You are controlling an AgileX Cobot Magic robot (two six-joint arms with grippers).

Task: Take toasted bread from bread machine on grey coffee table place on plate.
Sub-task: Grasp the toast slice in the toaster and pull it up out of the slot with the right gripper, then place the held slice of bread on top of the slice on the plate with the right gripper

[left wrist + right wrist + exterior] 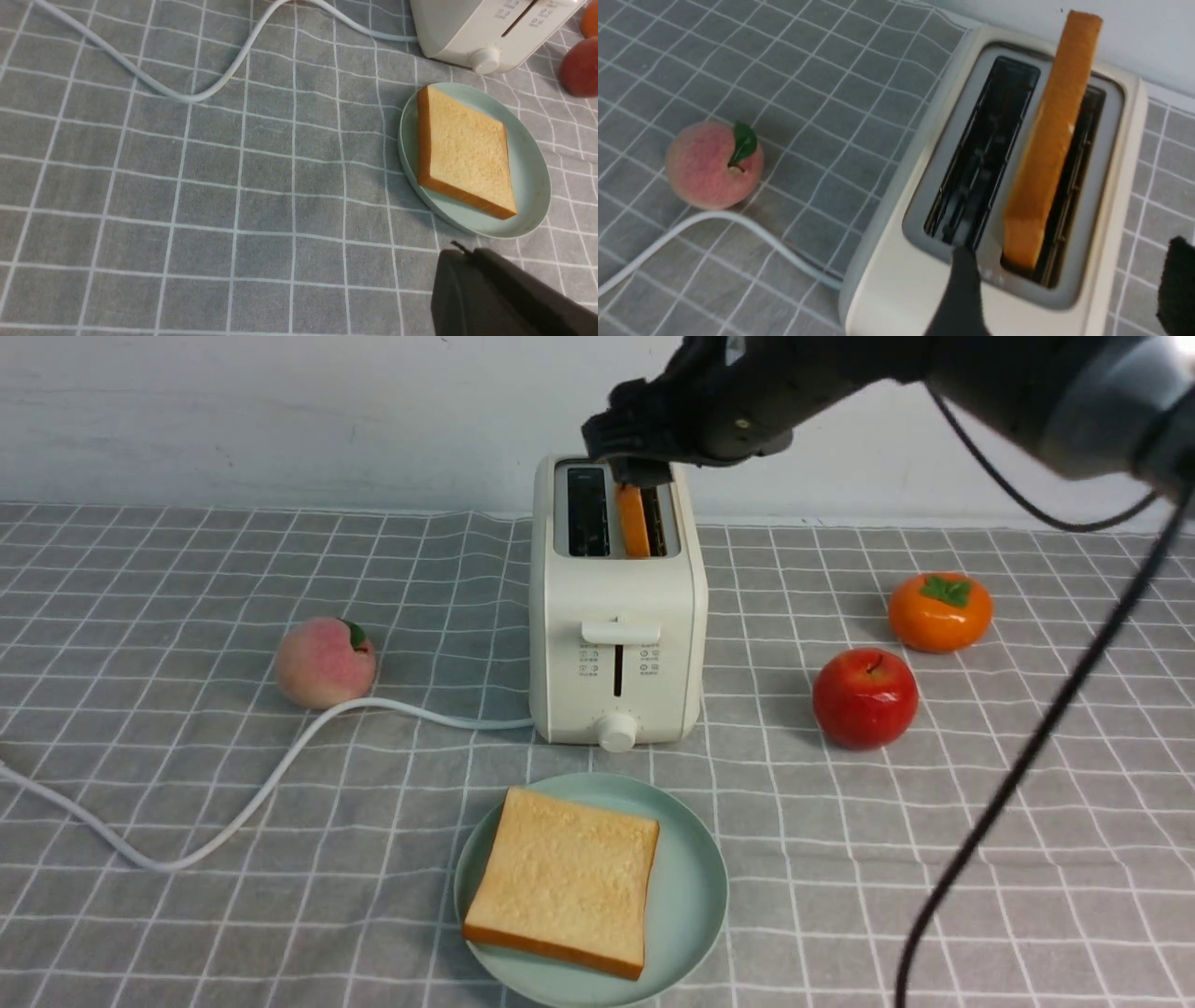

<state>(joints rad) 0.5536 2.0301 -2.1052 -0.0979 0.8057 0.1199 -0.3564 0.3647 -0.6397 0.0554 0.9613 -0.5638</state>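
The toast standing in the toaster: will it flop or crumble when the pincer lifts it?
Probably stiff: the slice stands straight above the toaster without sagging. Likely light, being thin. Crumbling seems unlikely; its edges look whole.

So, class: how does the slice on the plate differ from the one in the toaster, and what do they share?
The plate slice lies flat on the plate; the toaster slice stands on edge in the toaster's right slot. The plate slice shows its pale face; the toaster slice only crust. Both have orange-brown crust.
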